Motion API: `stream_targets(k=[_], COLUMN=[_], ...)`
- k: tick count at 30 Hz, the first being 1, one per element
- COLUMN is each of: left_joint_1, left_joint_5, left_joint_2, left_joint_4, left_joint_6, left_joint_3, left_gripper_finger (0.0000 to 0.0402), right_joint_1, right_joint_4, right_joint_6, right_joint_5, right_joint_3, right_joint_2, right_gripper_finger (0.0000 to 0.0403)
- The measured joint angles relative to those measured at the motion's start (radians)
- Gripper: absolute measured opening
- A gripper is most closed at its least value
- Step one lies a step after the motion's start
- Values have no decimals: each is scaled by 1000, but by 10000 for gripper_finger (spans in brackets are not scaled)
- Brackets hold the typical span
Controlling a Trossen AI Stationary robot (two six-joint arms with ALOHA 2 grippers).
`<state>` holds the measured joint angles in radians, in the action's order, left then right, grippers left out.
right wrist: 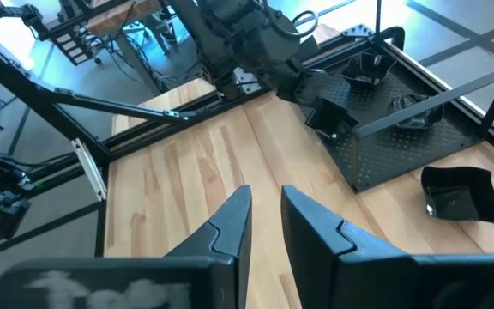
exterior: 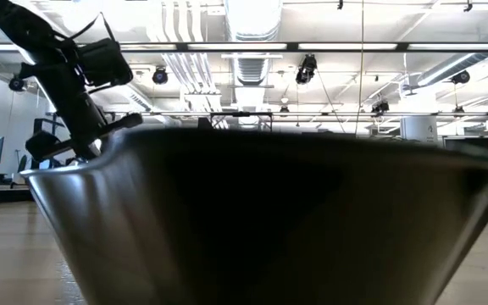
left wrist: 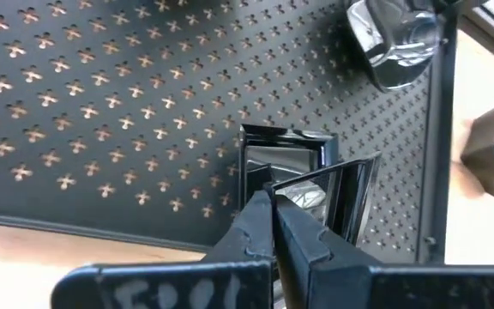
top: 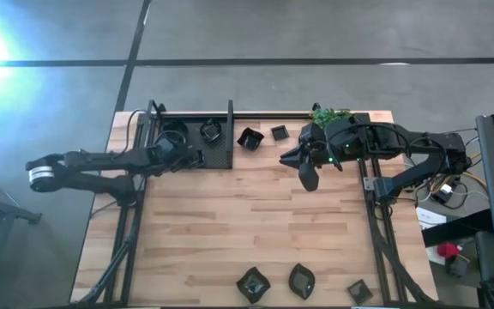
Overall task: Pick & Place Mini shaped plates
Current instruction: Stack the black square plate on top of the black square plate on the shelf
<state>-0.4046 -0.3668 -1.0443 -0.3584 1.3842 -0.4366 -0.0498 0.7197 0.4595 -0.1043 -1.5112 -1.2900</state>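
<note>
Black square mini plate (left wrist: 316,196) is pinched in the left tool (left wrist: 273,199) over tray (left wrist: 101,112).

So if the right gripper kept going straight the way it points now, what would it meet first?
Probably bare table. The right gripper, open and empty, points over the wood toward the left gripper, shut on a square mini plate over the perforated tray; depth is unclear.
</note>
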Motion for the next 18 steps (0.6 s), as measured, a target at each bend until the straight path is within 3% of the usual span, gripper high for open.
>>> stream_targets(k=[18], left_joint_1=[-54], left_joint_5=[36], left_joint_2=[-78], left_joint_4=[55], left_joint_6=[-143], left_joint_3=[-18], left_gripper_finger=[8], right_joint_1=[0], right_joint_4=[1], right_joint_6=[0], right_joint_5=[3], right_joint_3=[0], right_joint_2=[0], right_gripper_finger=[61])
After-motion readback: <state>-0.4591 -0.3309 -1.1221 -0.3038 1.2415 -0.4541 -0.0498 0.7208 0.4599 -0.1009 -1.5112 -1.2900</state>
